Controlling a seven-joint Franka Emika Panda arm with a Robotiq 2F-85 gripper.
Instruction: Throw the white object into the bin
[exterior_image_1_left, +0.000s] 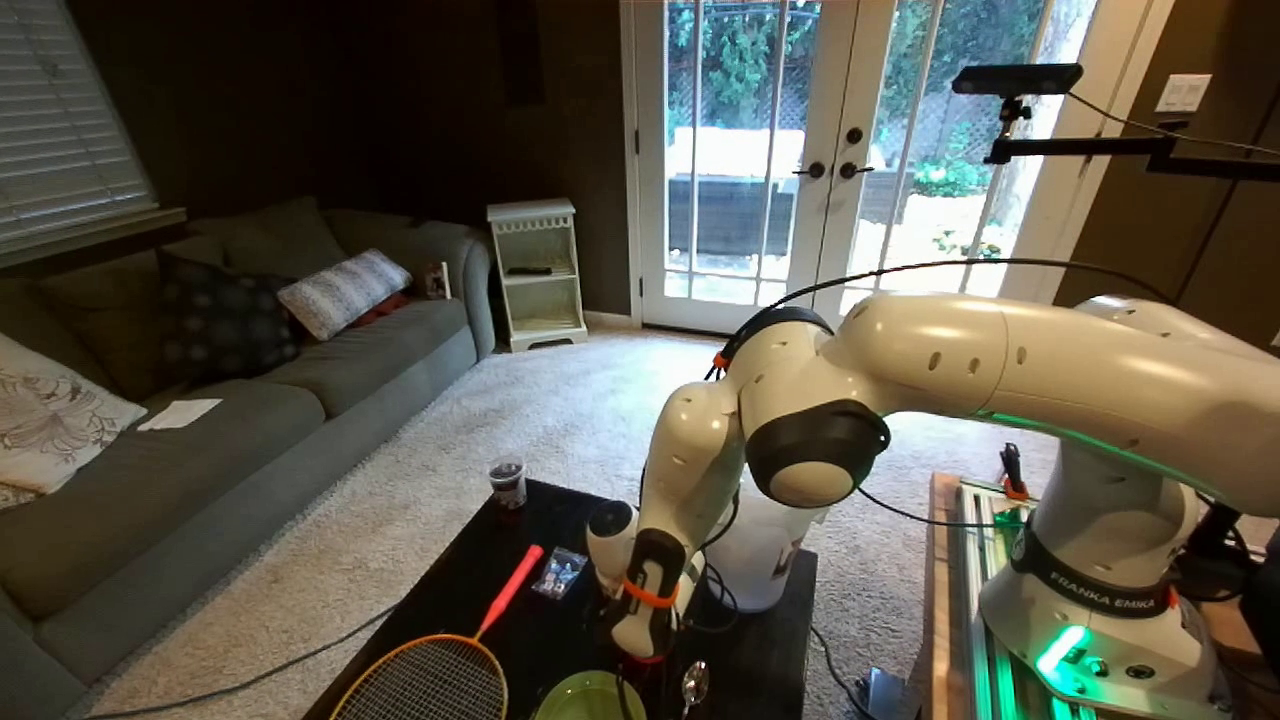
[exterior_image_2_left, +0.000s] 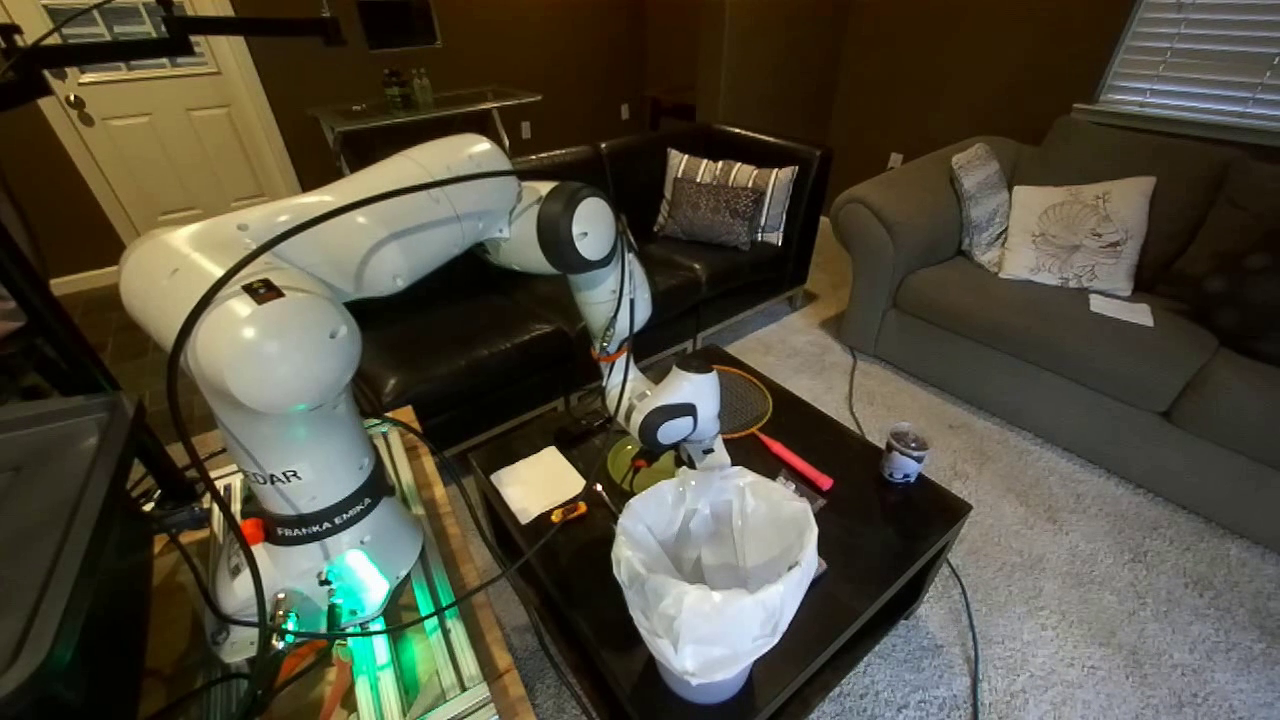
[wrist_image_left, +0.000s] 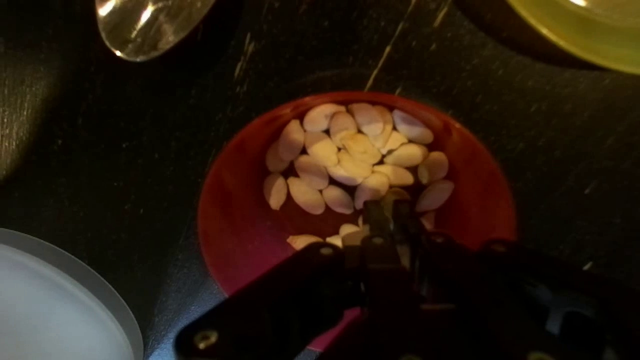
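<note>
Hand (wrist_image_left: 388, 210) over red bowl (wrist_image_left: 482, 192), jaws close together; cannot tell whether fully closed or pinching anything. In bowl: cream-white seeds (wrist_image_left: 352, 167), flat ovals tapering to points, long axes turned many ways. Near it, spoon (wrist_image_left: 150, 25), green bowl (wrist_image_left: 585, 35). Nearby on bench (exterior_image_2_left: 870, 545), white bin (exterior_image_2_left: 703, 685), upright, axis vertical, mouth up, crinkled translucent liner (exterior_image_2_left: 710, 625) folded over rim. At bench edge, cup (exterior_image_2_left: 905, 457), dark contents.

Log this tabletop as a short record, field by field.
Surface: dark table
Bin: white, on the table, liner over its rim
End effector: at the red bowl; jaws near each other; whether fully shut or gripping anything is unclear
Bowl contents: pale oval pieces, one likely the white object
Also on the table: green bowl, spoon, racket, drink cup, white sheet
</note>
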